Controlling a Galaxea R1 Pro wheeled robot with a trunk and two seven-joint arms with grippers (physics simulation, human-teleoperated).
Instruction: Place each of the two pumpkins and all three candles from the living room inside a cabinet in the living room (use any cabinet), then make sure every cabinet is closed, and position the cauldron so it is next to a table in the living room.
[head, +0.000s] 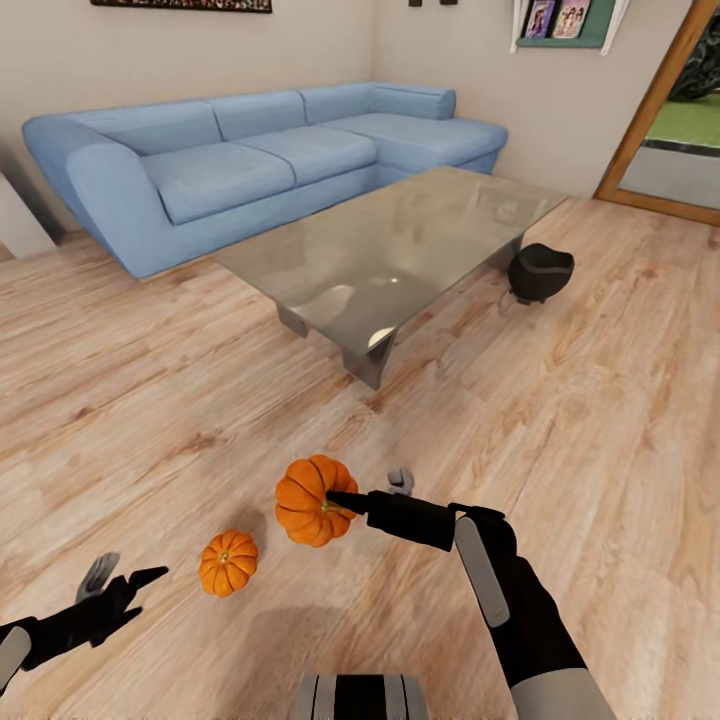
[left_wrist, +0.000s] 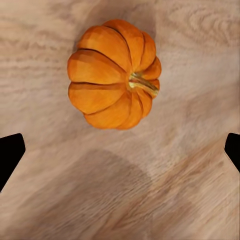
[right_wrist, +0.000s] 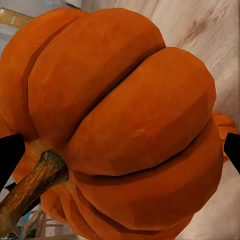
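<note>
My right gripper (head: 366, 490) is shut on one bright-orange pumpkin (head: 312, 500), held well above the plank floor; up close that pumpkin (right_wrist: 125, 120) sits between the dark fingertips (right_wrist: 9, 155), stem toward one side. A second, smaller-looking pumpkin (head: 228, 562) lies on the floor to its left, and the left wrist view looks down on it (left_wrist: 112, 75). My left gripper (head: 124, 580) hovers open well above the floor, left of that pumpkin and apart from it. The black cauldron (head: 540, 270) stands on the floor by the right end of the low grey-topped table (head: 400, 240).
A blue corner sofa (head: 250, 150) runs along the back wall behind the table. A doorway with a wooden frame (head: 650, 110) opens at the far right. Light wood floor (head: 600, 450) stretches around both pumpkins and to the right.
</note>
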